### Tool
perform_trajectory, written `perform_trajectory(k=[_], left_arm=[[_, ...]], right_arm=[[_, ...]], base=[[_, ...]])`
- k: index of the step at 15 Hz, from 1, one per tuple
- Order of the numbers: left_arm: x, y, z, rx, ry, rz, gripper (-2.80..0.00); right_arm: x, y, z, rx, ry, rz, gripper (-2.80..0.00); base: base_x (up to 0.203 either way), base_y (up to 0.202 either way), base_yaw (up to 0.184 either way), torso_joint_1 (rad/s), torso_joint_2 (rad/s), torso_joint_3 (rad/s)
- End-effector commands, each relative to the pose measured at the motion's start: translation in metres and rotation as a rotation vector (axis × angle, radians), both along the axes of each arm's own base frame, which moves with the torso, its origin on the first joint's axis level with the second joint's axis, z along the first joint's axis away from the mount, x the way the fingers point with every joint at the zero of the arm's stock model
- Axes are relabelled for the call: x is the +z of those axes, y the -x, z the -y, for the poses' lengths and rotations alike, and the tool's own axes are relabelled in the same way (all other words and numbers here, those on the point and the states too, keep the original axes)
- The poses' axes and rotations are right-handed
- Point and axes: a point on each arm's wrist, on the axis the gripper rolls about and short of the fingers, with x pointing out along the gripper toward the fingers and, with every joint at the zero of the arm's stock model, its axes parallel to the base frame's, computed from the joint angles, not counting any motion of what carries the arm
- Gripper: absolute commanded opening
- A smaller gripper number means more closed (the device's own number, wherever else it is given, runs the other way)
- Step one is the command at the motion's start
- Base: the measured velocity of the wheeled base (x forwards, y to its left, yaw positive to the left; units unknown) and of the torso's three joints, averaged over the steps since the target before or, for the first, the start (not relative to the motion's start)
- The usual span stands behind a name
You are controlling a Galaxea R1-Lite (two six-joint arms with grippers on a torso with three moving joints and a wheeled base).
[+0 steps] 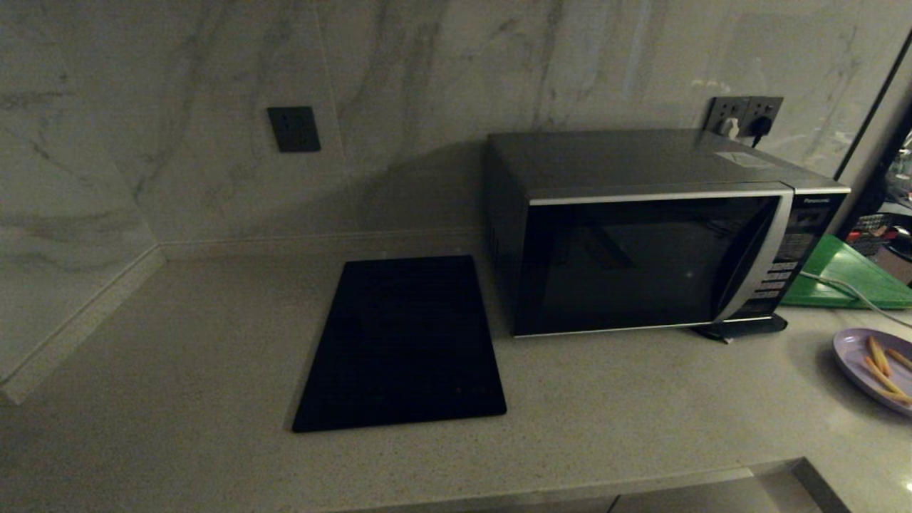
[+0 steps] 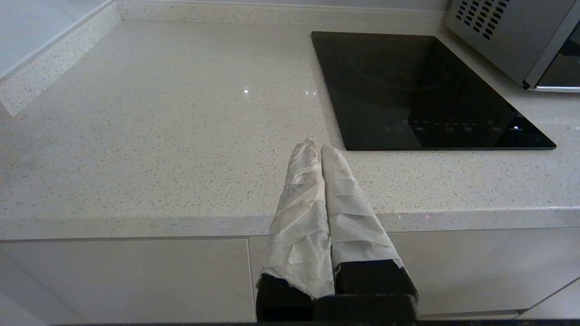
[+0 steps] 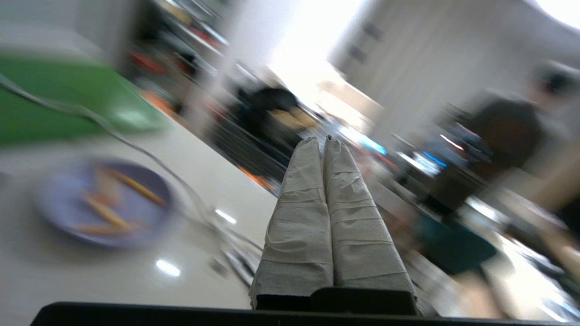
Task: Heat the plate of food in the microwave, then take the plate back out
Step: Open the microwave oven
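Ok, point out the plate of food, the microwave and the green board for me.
plate of food (image 1: 858, 356): head view, bare lavender surface.
microwave (image 1: 627, 263): head view, dark glass door.
green board (image 1: 837, 274): head view, flat top.

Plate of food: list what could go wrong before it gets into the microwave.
1. The plate of food sits at the counter's far right, partly out of the head view; a sideways nudge might slide it further.
2. A white cable trails beside it and could snag the shut right gripper.
3. The microwave door is closed, so it must be opened first.
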Motion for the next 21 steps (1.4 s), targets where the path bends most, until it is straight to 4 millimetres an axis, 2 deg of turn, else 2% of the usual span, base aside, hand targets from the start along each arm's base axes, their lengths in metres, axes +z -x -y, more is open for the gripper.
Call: perform_trajectory(k=[1, 3, 6, 9, 12, 14, 17, 21], left_arm=[[0.000, 0.000, 0.000, 0.001, 0.001, -0.001, -2.80], [0.000, 0.000, 0.000, 0.001, 0.001, 0.000, -2.80], [0.000, 0.000, 0.000, 0.001, 0.001, -0.001, -2.80], [0.000, 0.000, 0.000, 0.001, 0.001, -0.001, -2.80], [0.000, 0.000, 0.000, 0.001, 0.001, -0.001, -2.80], [0.000, 0.000, 0.000, 0.001, 0.001, -0.001, -2.80], [0.000, 0.000, 0.000, 0.001, 0.001, -0.001, -2.80], [0.000, 0.000, 0.000, 0.001, 0.001, -0.001, -2.80]], right_arm=[[0.028, 0.022, -0.005, 0.152, -0.016, 0.093, -2.80], [0.057, 0.028, -0.007, 0.244, -0.131, 0.110, -2.80], [0.050, 0.022, -0.005, 0.286, -0.407, -0.059, -2.80], [0.051, -0.001, 0.002, 0.351, -0.406, 0.036, -2.80], [0.042, -0.026, 0.009, 0.363, -0.455, -0.024, -2.80], [0.040, -0.047, 0.011, 0.395, -0.480, -0.037, 0.00], [0.039, -0.093, 0.017, 0.407, -0.497, -0.028, 0.00], [0.009, -0.169, 0.025, 0.338, -0.517, -0.103, 0.00]], base=[[0.000, 0.000, 0.000, 0.000, 0.00, 0.000], [0.000, 0.000, 0.000, 0.000, 0.00, 0.000], [0.000, 0.000, 0.000, 0.000, 0.00, 0.000], [0.000, 0.000, 0.000, 0.000, 0.00, 0.000], [0.000, 0.000, 0.000, 0.000, 0.00, 0.000], [0.000, 0.000, 0.000, 0.000, 0.00, 0.000], [0.000, 0.000, 0.000, 0.000, 0.00, 0.000], [0.000, 0.000, 0.000, 0.000, 0.00, 0.000]])
